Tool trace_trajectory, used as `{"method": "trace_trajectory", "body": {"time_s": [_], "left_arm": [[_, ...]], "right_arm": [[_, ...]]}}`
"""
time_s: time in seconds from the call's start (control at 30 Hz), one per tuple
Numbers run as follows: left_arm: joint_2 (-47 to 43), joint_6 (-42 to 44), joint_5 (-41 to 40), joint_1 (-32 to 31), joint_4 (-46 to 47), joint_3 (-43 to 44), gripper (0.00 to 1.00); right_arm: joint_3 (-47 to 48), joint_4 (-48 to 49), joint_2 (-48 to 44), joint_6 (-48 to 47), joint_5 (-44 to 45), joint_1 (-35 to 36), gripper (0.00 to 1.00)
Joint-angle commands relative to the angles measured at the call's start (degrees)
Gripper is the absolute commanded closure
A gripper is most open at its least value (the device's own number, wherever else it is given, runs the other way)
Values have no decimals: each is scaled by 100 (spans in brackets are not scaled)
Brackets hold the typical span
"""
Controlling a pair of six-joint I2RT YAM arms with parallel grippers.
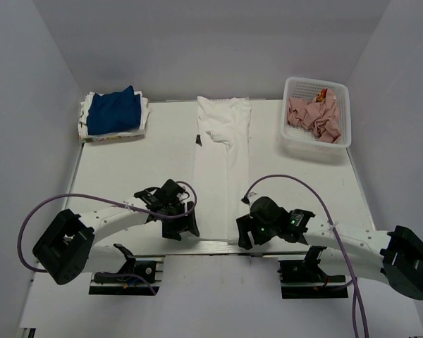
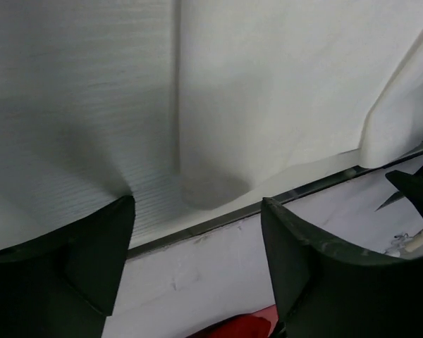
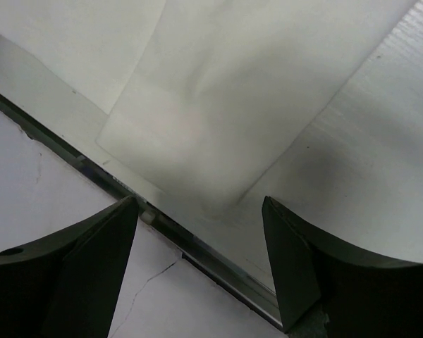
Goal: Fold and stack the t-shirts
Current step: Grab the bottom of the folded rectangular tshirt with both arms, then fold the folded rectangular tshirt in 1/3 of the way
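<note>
A white t-shirt lies down the middle of the table as a long narrow strip, its near end at the front edge. My left gripper hovers at the strip's near left corner and my right gripper at its near right corner. In the left wrist view the left gripper is open over the rounded cloth corner, nothing between its fingers. The right wrist view shows the right gripper open above the other corner. A stack of folded t-shirts, royal blue on top, sits at the back left.
A white mesh basket holding crumpled pink cloth stands at the back right. A small dark tag lies beside the strip's left edge. The table's metal front rim runs just under both grippers. Grey walls enclose the table.
</note>
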Motion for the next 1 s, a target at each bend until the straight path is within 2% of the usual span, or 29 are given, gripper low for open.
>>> {"method": "trace_trajectory", "body": {"time_s": [0.0,0.1,0.13,0.2,0.23,0.27,0.33,0.37,0.4,0.53,0.63,0.77,0.97], "left_arm": [[166,-182,41,-185,262,-93,20],[535,-130,-47,-185,394,29,33],[606,-129,-47,-238,473,30,47],[790,-129,-47,-238,527,30,58],[843,-129,-47,-238,527,99,67],[844,-77,22,-238,527,170,83],[844,-77,84,-238,527,170,100],[844,-77,145,-290,527,222,100],[765,-77,146,-291,527,275,100],[528,115,-73,-291,299,626,100],[527,256,-188,-185,237,1048,100],[1053,502,-548,-45,194,2058,100],[1827,679,-1216,429,0,3342,100]], "right_arm": [[-174,359,109,175,-67,36,25],[-227,526,162,236,-41,28,38],[-227,544,170,263,20,28,46],[-227,614,188,280,64,28,56],[-219,615,197,298,82,19,65],[-210,588,214,307,82,10,69],[-157,518,197,315,238,19,82],[-96,492,153,316,249,19,97],[-96,492,118,324,266,19,100],[62,527,-128,342,582,-7,100],[536,474,-6,272,872,-51,100],[1282,229,608,316,1819,-332,100],[2188,228,1443,351,2243,-938,100]]}}
